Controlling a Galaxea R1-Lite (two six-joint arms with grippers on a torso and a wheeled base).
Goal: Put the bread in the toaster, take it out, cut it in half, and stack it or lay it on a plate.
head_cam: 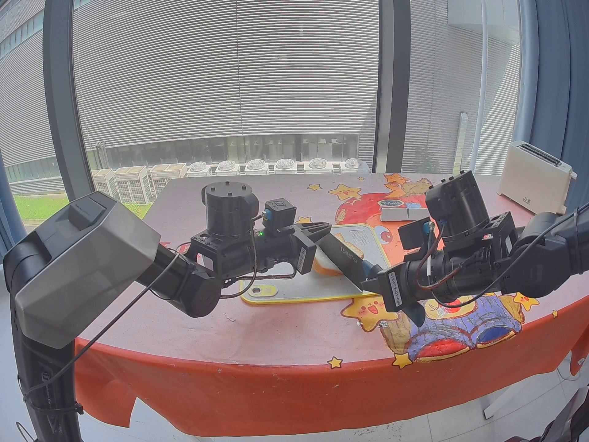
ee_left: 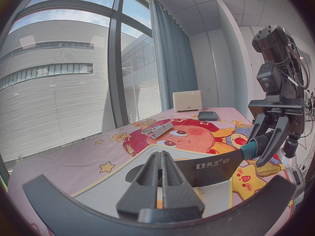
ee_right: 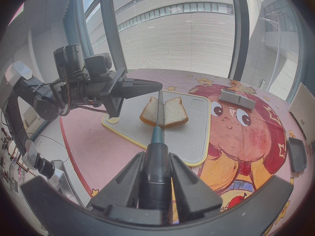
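1. Golden-crusted bread [ee_right: 174, 112] lies on cutting board [ee_right: 193, 131], toaster [head_cam: 535, 176] well apart; toasting likely done.
2. Right pincer [ee_right: 157, 158] clamps knife [ee_right: 159, 110] handle, blade across slice's middle: cut apparently under way.
3. Left pincer [ee_right: 159, 85] closed, empty, over slice.
4. Plating not yet done.

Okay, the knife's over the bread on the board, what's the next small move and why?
Probably press the knife straight down to the cutting board. The right gripper has its jaws shut on the handle, the blade lies across the middle of the bread, and the shut left gripper sits at the blade's spine. Cut depth is unclear.
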